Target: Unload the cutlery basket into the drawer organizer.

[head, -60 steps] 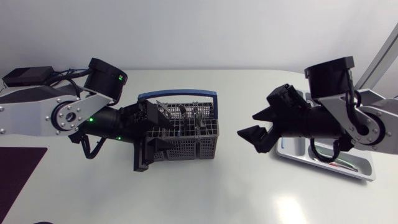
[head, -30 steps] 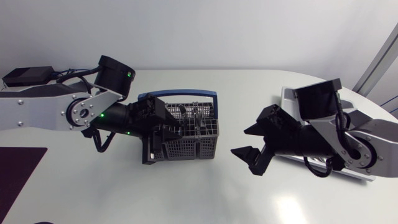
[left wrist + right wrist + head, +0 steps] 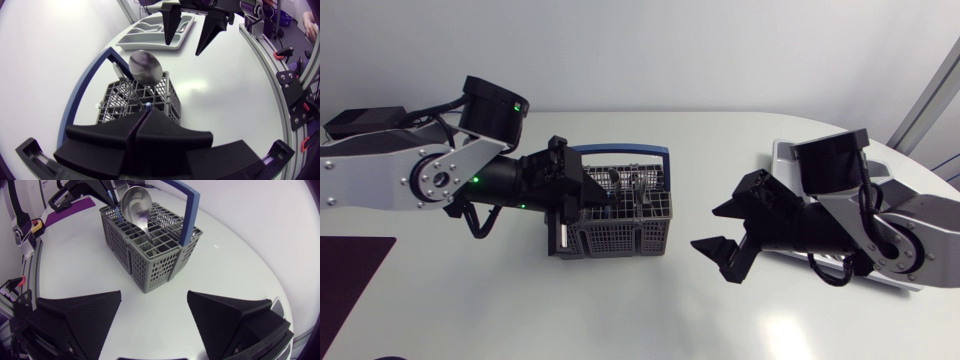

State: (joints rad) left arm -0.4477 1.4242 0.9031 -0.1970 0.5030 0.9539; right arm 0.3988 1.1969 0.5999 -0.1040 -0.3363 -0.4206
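Left gripper (image 3: 145,111): reaches in from the basket's left side. Its fingers are drawn together and their tips pinch a thin blue handle.
Spoon (image 3: 145,67): upright with the round bowl uppermost, raised above the basket's rim. The stem runs down from the bowl into the basket. In the right wrist view the bowl stands just beside the left gripper, over the grid of compartments.
Cutlery basket (image 3: 620,228): grey mesh, set near the middle of the table (image 3: 650,310), with a blue arched handle (image 3: 620,152) across its far side. More cutlery (image 3: 638,185) stands upright in its compartments.
Right gripper (image 3: 704,229): jaws wide apart with nothing between them. It hangs above the bare table, well apart from the basket and pointing at it.
Drawer organizer (image 3: 131,43): pale grey divided tray at the right end of the table, beyond the right gripper as seen from the left wrist. In the head view the right arm covers most of it.
Mat (image 3: 350,265): dark purple, flat at the table's left edge, well apart from the basket.
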